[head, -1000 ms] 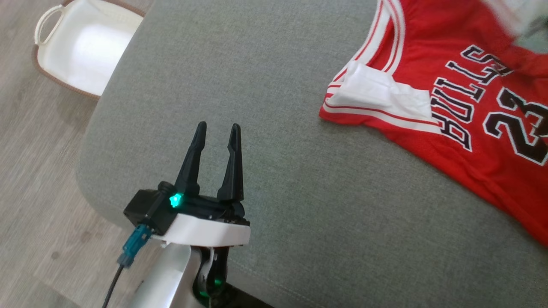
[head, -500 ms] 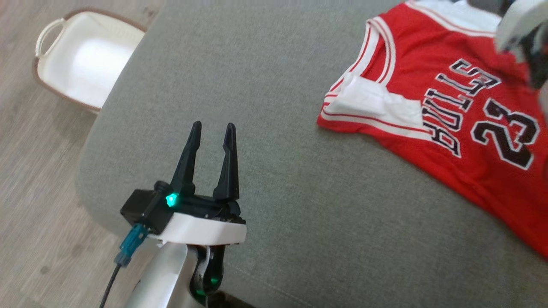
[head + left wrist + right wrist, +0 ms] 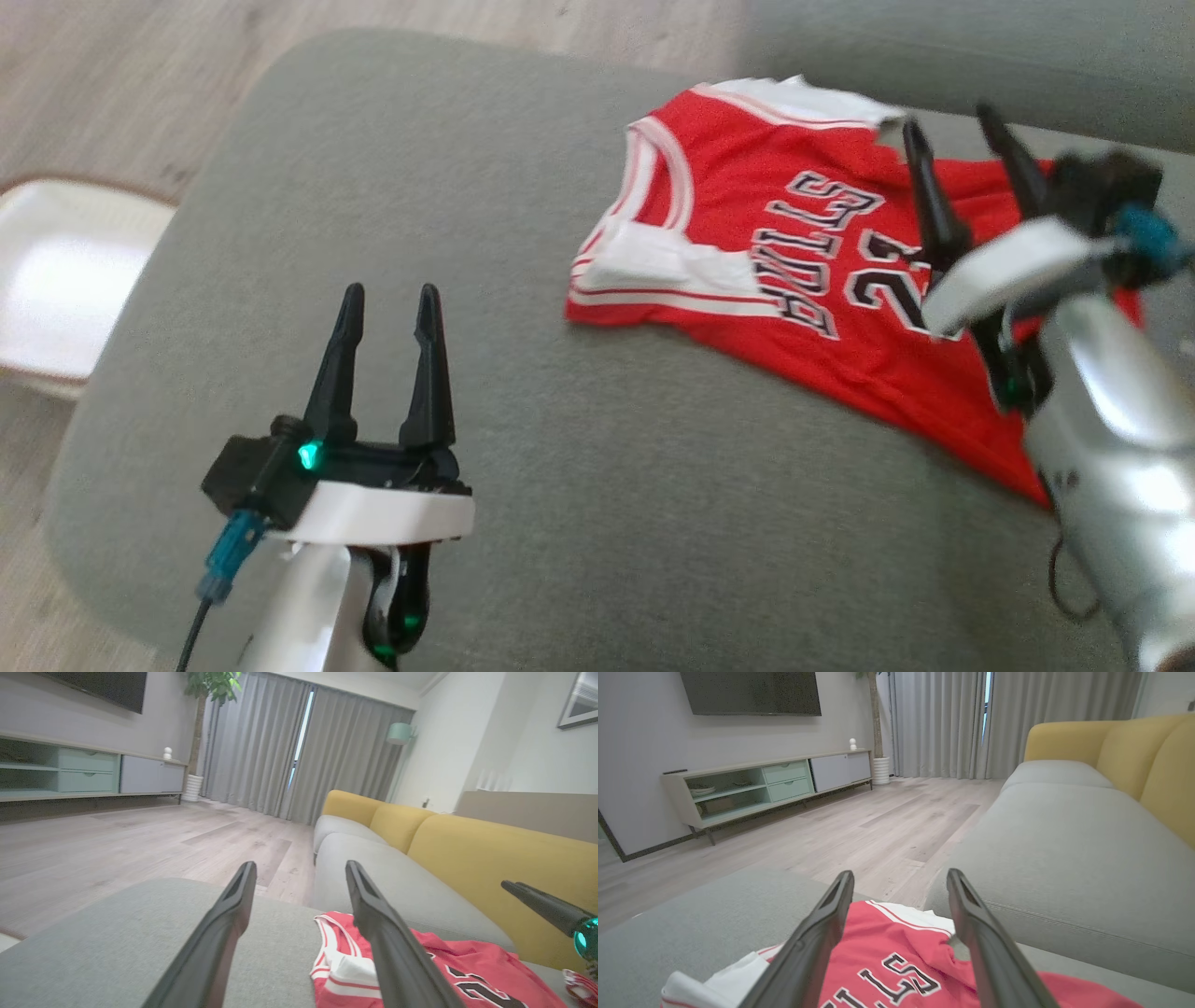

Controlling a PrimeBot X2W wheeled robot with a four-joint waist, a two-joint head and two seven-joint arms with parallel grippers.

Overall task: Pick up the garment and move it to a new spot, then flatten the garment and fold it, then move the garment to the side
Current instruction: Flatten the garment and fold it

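The garment [image 3: 738, 177] is a red jersey with white trim and black lettering. It lies mostly spread out on the grey cushion [image 3: 560, 485], right of the middle. My right gripper [image 3: 948, 119] hovers open over the jersey's right part with nothing between its fingers. The right wrist view shows that gripper [image 3: 900, 872] above the red cloth [image 3: 896, 938]. My left gripper [image 3: 390, 291] stands open and empty over bare cushion, well left of the jersey. From the left wrist, the left gripper [image 3: 300, 864] has the jersey [image 3: 467, 961] ahead to the right.
A white basket [image 3: 56, 271] stands on the wood floor left of the cushion. A grey sofa seat with yellow back cushions [image 3: 490, 854] lies beyond the jersey. A low TV cabinet [image 3: 761, 784] lines the far wall.
The head camera has swung, shifting the whole picture left. My right gripper has come into view, open, above the jersey. The left arm holds its pose.
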